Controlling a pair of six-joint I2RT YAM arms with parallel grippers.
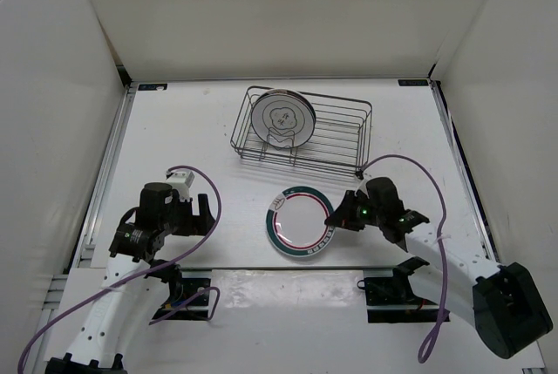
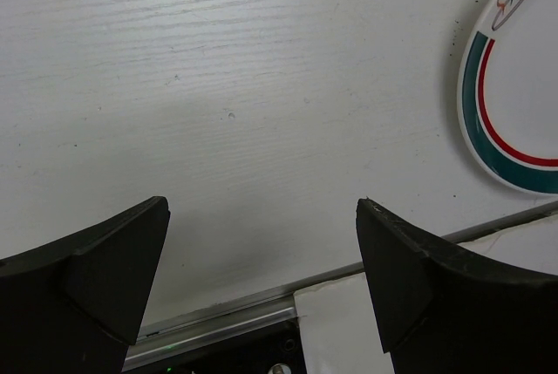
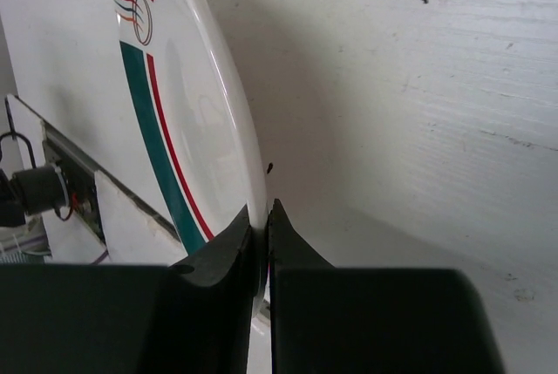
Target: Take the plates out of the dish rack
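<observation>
A white plate with a green-and-red banded rim (image 1: 299, 221) lies low over the table in front of the rack. My right gripper (image 1: 335, 217) is shut on its right rim; in the right wrist view the fingers (image 3: 228, 248) pinch the rim of the banded plate (image 3: 187, 112). A plain white plate with a dark flower outline (image 1: 281, 119) stands upright in the left part of the wire dish rack (image 1: 349, 134). My left gripper (image 1: 203, 214) is open and empty left of the banded plate, whose edge shows in the left wrist view (image 2: 514, 86). I see no third plate.
White walls enclose the table on three sides. A metal strip (image 2: 218, 317) runs along the table's near edge, with the arm bases in front of it. Purple cables loop beside both arms.
</observation>
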